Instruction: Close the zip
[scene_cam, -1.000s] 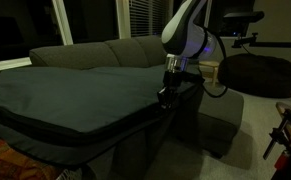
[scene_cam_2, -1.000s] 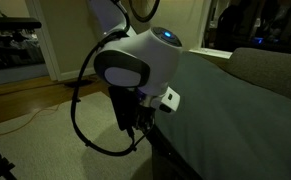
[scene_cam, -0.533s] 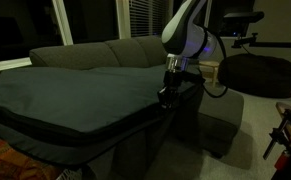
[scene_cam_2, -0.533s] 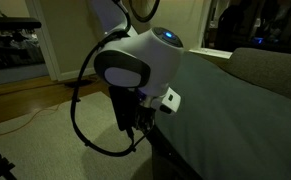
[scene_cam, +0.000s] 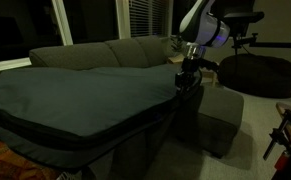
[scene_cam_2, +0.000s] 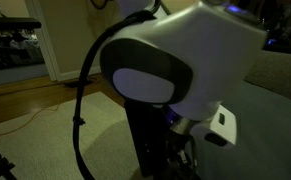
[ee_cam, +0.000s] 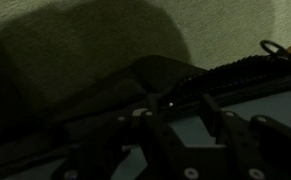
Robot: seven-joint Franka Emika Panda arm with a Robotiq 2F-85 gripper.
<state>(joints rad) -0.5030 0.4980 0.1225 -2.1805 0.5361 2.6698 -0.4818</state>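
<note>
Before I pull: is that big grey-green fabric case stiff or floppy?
Likely floppy: the fabric case drapes over the sofa and sags at its edge. Probably bulky, so it should drag rather than slide. Fabric by the zip looks creased, so it may bunch.

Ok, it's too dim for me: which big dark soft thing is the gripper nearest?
The flat grey-green case spread on the sofa; the gripper hangs at its corner edge. The round beanbag sits apart, behind.
</note>
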